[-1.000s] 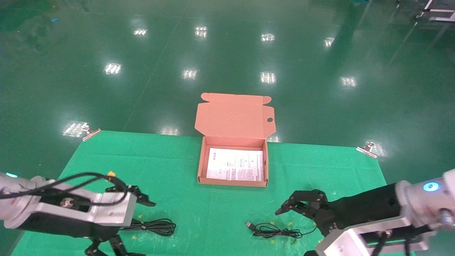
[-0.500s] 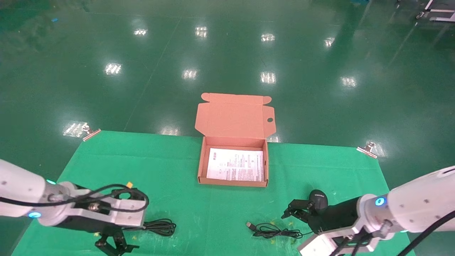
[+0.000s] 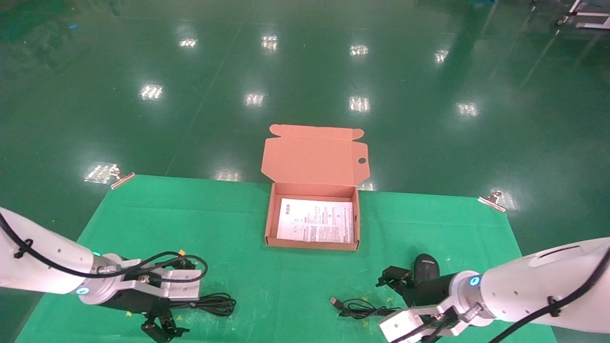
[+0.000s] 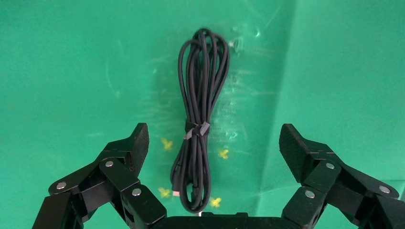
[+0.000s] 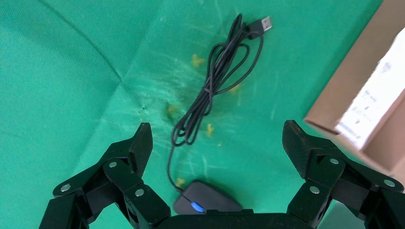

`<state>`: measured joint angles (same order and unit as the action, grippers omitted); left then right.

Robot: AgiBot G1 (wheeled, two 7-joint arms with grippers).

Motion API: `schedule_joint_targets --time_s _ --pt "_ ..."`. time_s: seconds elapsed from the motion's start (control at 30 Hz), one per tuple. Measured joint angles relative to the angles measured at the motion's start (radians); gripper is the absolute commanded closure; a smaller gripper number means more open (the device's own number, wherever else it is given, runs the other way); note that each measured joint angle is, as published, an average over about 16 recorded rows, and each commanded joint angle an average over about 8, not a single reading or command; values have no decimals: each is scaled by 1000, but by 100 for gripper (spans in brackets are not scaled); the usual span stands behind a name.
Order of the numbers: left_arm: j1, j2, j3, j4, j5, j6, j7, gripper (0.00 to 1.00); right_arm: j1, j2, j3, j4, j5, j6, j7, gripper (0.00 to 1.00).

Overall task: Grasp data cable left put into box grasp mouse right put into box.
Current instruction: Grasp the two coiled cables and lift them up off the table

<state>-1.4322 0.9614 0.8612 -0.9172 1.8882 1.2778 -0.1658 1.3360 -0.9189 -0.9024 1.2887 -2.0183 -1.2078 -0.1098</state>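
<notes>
My left claw (image 4: 212, 148) is spread wide over the data cable (image 4: 200, 114), which lies flat on the green counter (image 3: 238, 224), untouched. My right claw (image 5: 217, 143) is also spread, above the mouse (image 5: 207, 202) and its cord (image 5: 215, 81). The box (image 3: 312, 243) sits open mid-counter, only a leaflet (image 3: 315, 220) inside.
</notes>
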Motion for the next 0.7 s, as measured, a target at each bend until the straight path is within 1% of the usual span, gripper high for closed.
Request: schedule_joint_targets --time_s 0.37,0.7 --pt "-30 80 -10 263 -24 -49 103 0 -9 -87 1 -171 -22 42 93 0" --pt "-55 137 -19 453 -42 -81 186 0 -10 -161 -3 -307 -56 96 135 0"
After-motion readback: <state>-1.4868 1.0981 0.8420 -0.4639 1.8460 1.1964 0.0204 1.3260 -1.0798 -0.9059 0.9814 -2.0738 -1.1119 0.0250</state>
